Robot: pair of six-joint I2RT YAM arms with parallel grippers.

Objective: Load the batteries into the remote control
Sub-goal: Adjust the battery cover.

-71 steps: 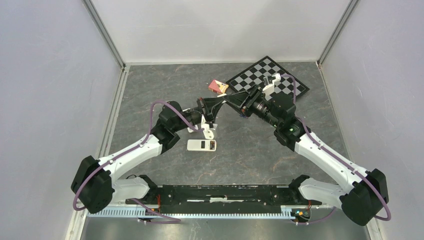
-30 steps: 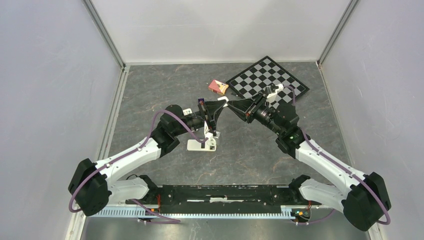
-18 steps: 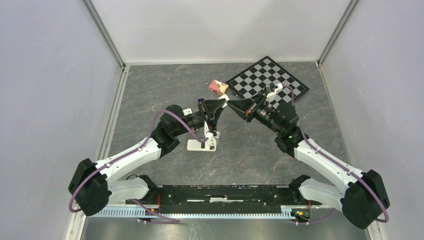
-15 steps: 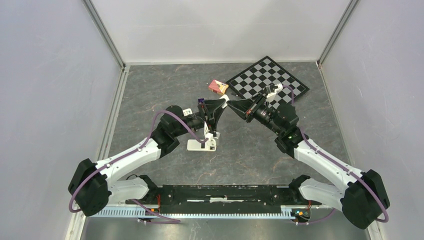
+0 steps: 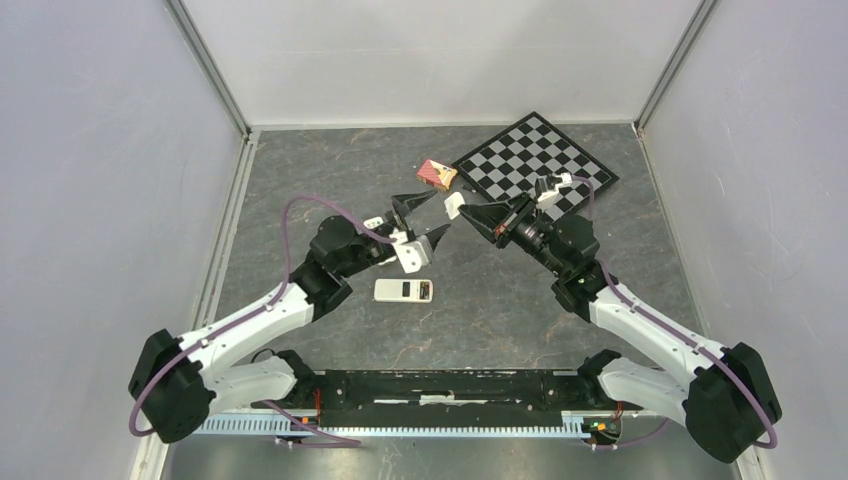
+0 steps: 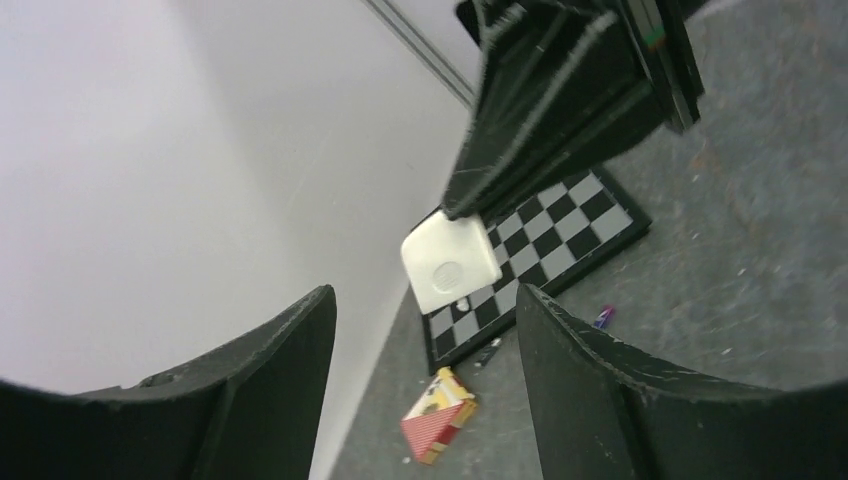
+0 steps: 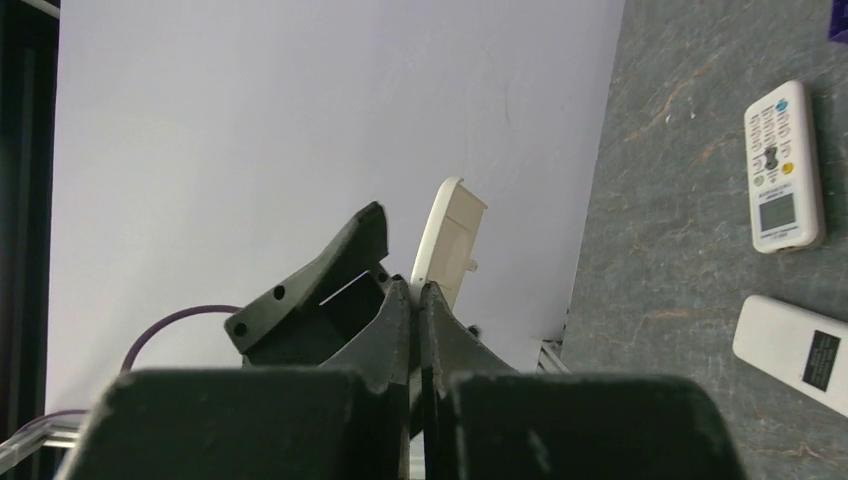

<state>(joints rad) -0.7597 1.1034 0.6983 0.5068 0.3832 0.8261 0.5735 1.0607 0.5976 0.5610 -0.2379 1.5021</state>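
Note:
The remote control (image 5: pixel 403 290) lies back up on the grey floor, a dark battery bay at its right end; the right wrist view catches it at the lower right (image 7: pixel 795 350). Above it, my right gripper (image 5: pixel 466 211) (image 7: pixel 415 290) is shut on a small cream battery cover (image 5: pixel 454 206) (image 7: pixel 450 240), held in the air. My left gripper (image 5: pixel 425 218) (image 6: pixel 425 300) faces it, open, with nothing between its fingers; the cover (image 6: pixel 450 262) hangs just beyond them. One purple-blue battery (image 6: pixel 602 317) lies on the floor near the chessboard.
A chessboard (image 5: pixel 535 160) lies at the back right, with a small red and yellow box (image 5: pixel 436 174) (image 6: pixel 438 428) beside its left corner. A second white remote (image 7: pixel 785 165) lies buttons up near the first. Walls enclose three sides.
My left gripper has opened, let go of the cover and drawn back a little. The right gripper has shut on the cover and now holds it alone.

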